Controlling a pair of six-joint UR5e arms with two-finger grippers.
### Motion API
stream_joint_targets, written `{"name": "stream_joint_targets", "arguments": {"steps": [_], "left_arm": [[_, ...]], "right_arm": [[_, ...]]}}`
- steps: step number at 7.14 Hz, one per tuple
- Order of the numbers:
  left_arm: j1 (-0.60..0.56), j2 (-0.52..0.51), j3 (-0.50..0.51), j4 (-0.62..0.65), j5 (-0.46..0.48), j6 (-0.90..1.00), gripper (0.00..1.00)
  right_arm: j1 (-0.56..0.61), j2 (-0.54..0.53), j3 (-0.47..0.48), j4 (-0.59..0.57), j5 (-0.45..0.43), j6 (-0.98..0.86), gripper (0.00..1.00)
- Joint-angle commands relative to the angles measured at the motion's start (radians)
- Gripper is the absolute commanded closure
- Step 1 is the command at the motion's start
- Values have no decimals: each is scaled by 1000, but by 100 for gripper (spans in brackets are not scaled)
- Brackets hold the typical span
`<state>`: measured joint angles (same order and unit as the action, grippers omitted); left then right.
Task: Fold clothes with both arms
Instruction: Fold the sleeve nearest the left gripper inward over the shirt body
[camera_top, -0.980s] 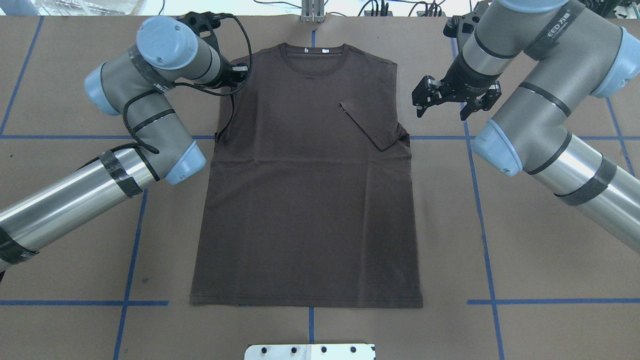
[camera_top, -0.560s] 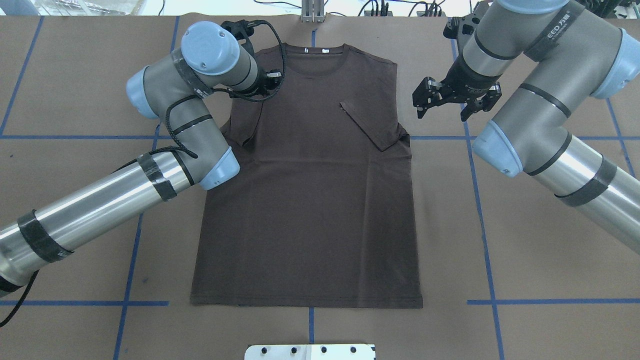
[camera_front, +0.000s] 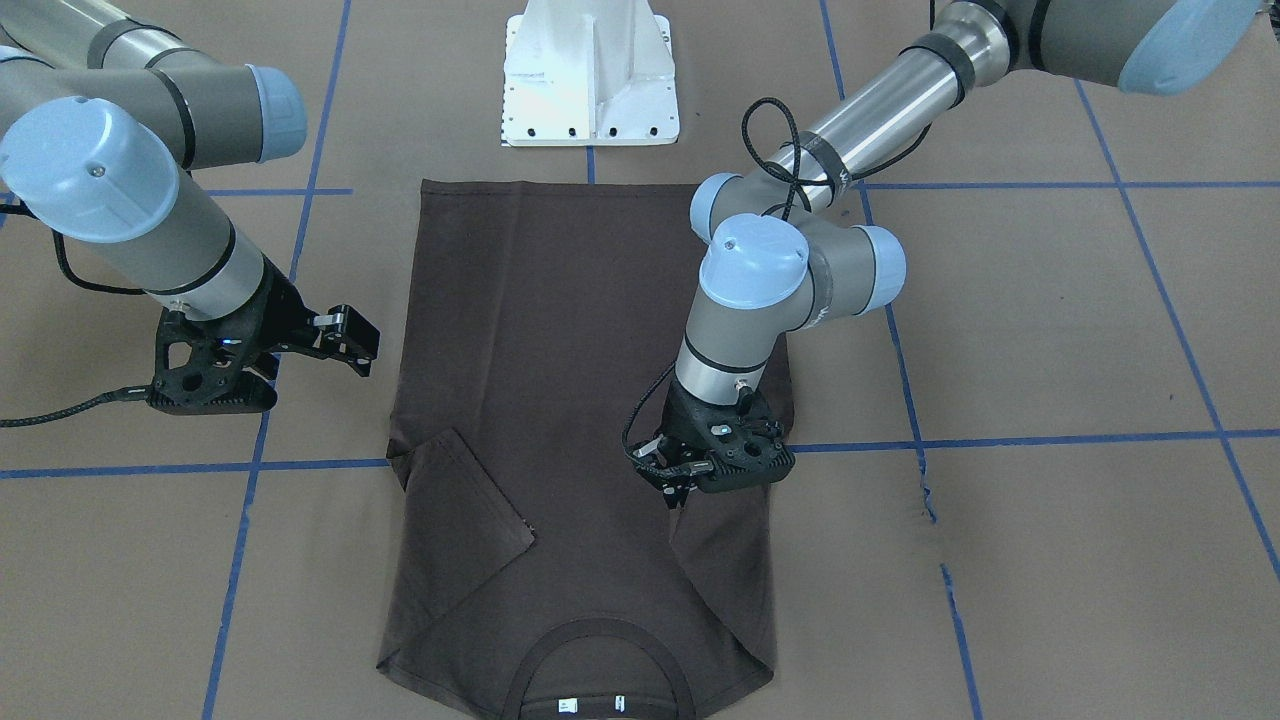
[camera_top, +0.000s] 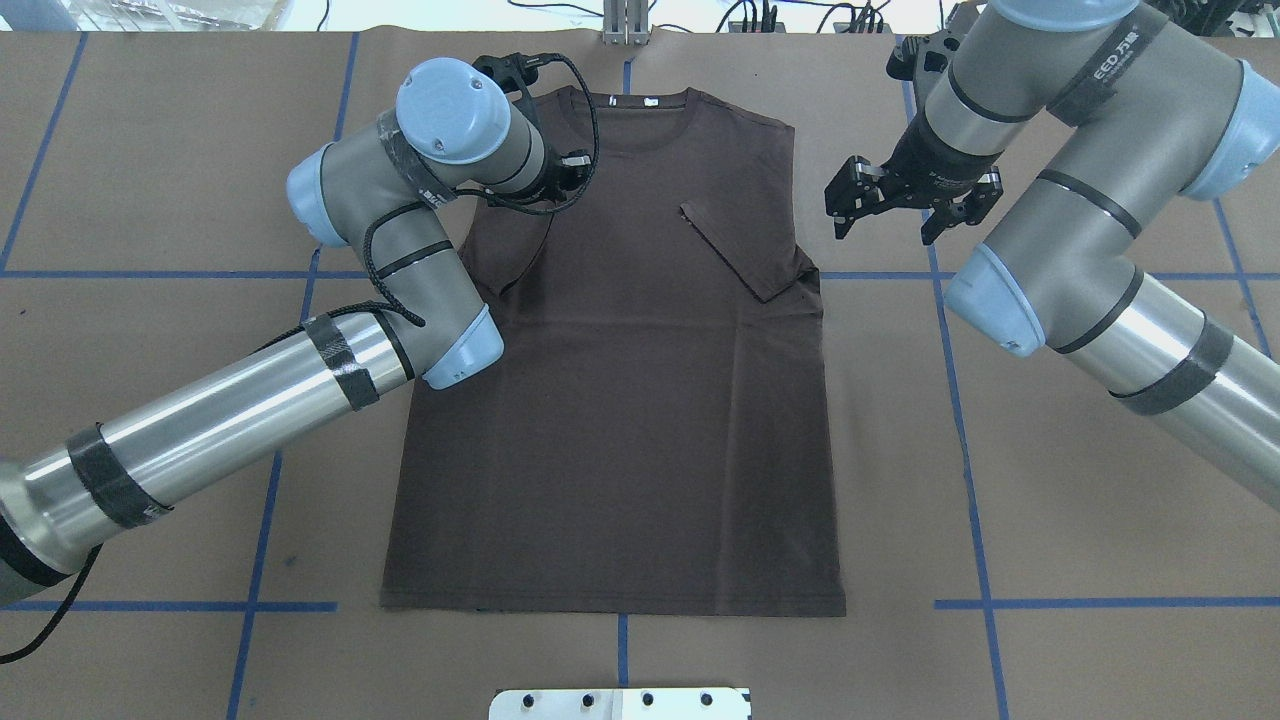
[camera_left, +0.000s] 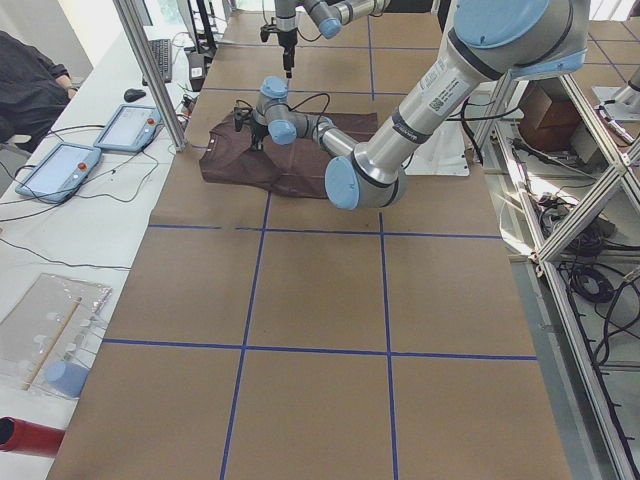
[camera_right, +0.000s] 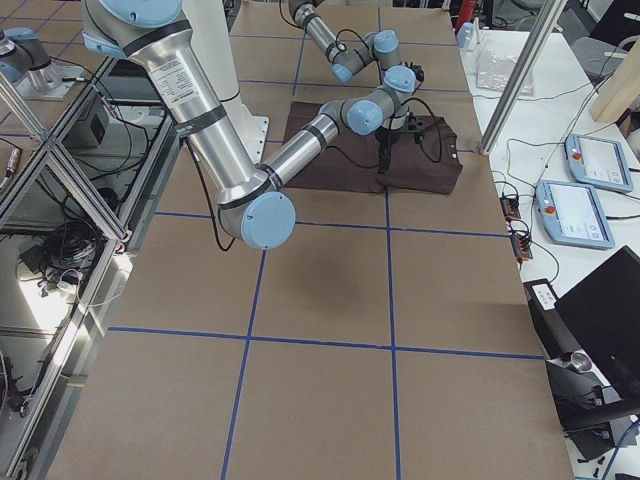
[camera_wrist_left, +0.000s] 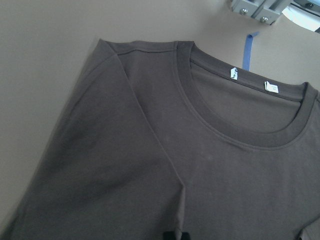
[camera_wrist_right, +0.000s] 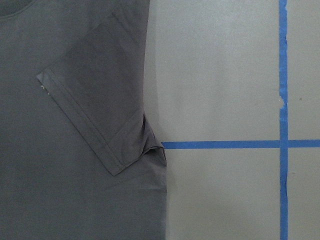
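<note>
The dark brown T-shirt (camera_top: 620, 420) lies flat on the brown table, collar (camera_wrist_left: 240, 135) at the far edge with two white labels. The sleeve on my right side (camera_top: 745, 250) is folded in onto the chest. My left gripper (camera_front: 676, 488) is low over the shirt's other shoulder, shut on that sleeve's edge, which is drawn inward over the body. In the overhead view its wrist hides most of the left gripper (camera_top: 565, 175). My right gripper (camera_top: 885, 215) hovers open over bare table beside the folded sleeve, holding nothing.
A white bolted pedestal base (camera_front: 590, 75) stands at the near table edge, just past the shirt's hem. Blue tape lines (camera_top: 960, 420) grid the table. A metal post (camera_top: 625, 20) rises at the far edge. Tablets (camera_left: 60, 165) and a seated person (camera_left: 30, 80) are beyond that edge.
My left arm has swung right, from beside the shirt to over its shoulder, pulling the sleeve inward across the body. The right arm has not moved.
</note>
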<state>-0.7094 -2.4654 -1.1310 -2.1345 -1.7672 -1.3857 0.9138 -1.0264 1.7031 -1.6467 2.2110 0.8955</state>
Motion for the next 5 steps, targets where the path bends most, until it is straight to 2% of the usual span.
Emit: {"name": "stream_joint_targets", "arguments": {"steps": [1,2,3,4,5], "left_arm": [[1,2,-15,-16,-6,8,0],[1,28,-63,-3,-9,52,0],[1,96,-157,28,-43,112,0],[1,171,-276,88,-69,138,0],[-2,228,-393,147,-71,178,0]], "right_arm": [[-7,-20,3,37,-7,5,0],[-18,-52,13,82,-5,49,0],[-47,-82,16,182,-7,156,0],[-96,-160,73,299,-51,274,0],[-192,-247,178,336,-174,378,0]]}}
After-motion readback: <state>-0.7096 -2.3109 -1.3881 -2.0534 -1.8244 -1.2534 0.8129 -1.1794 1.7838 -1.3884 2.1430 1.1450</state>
